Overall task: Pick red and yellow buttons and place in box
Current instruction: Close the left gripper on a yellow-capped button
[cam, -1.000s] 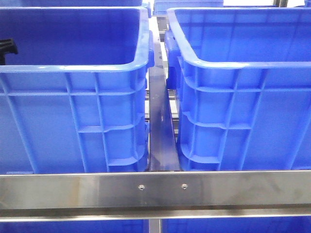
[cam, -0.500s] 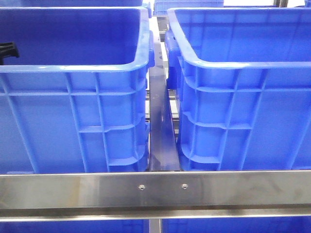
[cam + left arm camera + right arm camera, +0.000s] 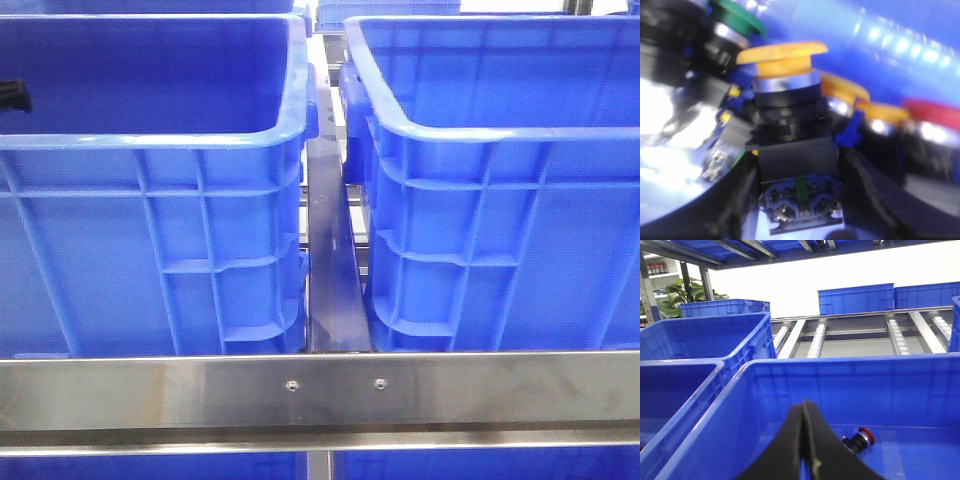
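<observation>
Left arm's black tip (image 3: 12, 95) stays at about the same height inside the left crate (image 3: 150, 140). My left claw (image 3: 797, 200) pinches a yellow button (image 3: 785, 75) by its body: pick step, lift next. Right claw (image 3: 805, 450) pressed together, empty, above a red button (image 3: 860, 439) in the right crate (image 3: 850, 390).
</observation>
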Available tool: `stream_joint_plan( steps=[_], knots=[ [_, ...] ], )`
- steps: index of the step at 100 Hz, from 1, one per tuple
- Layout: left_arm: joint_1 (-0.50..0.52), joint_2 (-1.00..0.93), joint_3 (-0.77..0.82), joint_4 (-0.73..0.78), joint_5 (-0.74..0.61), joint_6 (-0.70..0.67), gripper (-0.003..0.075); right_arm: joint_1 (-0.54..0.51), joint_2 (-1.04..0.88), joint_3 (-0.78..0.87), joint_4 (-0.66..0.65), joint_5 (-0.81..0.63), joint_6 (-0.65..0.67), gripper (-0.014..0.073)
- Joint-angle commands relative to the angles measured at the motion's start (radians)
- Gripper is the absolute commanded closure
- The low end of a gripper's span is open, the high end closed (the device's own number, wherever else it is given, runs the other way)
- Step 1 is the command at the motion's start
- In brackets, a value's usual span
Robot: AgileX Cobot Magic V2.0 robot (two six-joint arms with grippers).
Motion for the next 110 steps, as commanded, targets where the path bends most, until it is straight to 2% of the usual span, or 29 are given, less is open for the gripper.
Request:
stream_joint_plan(
  steps=[1,21,36,50,78,110],
  knots=[
    [0.002,-0.100,-0.027,0.002,-0.001,0.086,0.0739,0.000,0.004,-0.028,0.001,0.026,-0.011,0.0662],
    [0.002,-0.243,-0.027,0.002,0.090,0.223,0.0739,0.000,0.004,-0.028,0.002,0.026,-0.011,0.0662],
    [-0.003,-0.370,-0.010,-0.007,0.099,0.245,0.0739,0.000,0.004,-0.028,0.002,0.026,-0.011,0.0662],
    [-0.049,-0.507,0.023,-0.010,0.104,0.284,0.0739,0.000,0.004,-0.028,0.002,0.026,-0.011,0.0662],
    [-0.195,-0.678,0.073,-0.010,0.129,0.310,0.0739,0.000,0.004,-0.028,0.019,0.026,-0.011,0.0662],
    [-0.483,-0.696,0.073,-0.054,0.128,0.419,0.0739,0.000,0.004,-0.028,0.020,0.027,-0.011,0.0662]
  ],
)
